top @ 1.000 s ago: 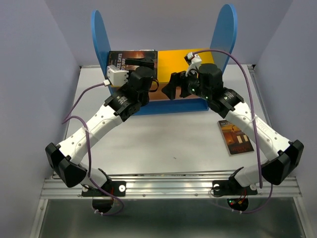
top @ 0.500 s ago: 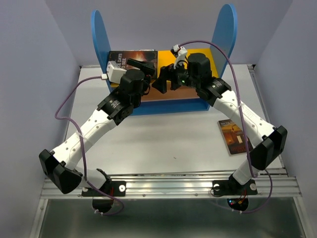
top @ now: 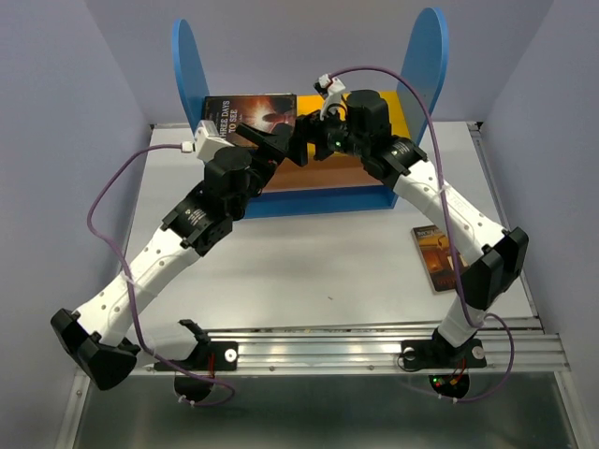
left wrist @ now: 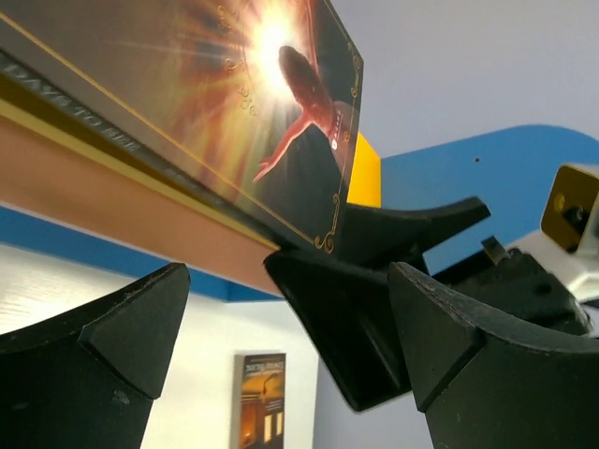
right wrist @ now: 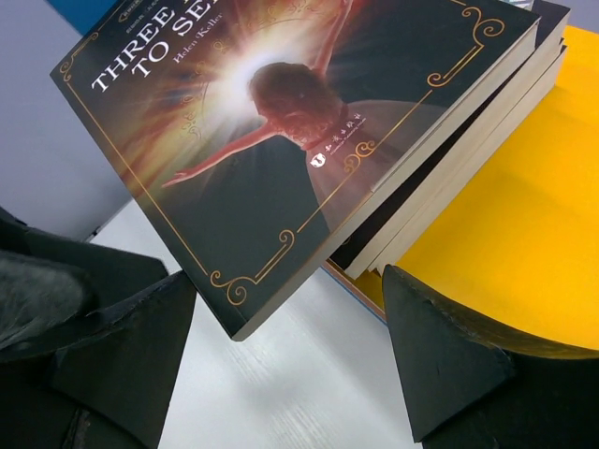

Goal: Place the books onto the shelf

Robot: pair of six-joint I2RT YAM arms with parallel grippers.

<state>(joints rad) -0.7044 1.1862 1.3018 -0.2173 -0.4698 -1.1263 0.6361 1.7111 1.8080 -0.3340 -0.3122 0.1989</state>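
Right gripper point(right wrist: 281, 348), spread like left gripper point(left wrist: 285, 323), swung left to book point(right wrist: 281, 140) lying along shelf point(top: 426, 65)

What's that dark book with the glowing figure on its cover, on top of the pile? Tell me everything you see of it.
The dark glossy paperback has a thin gold ornamental border, a figure with outstretched arms before a bright sunburst, and white lettering: THREE, TO SE, Helen Keller. It lies flat, topmost on a stack of paperbacks on the shelf's yellow top board, skewed so one corner overhangs. The open right gripper frames that corner; contact is unclear.
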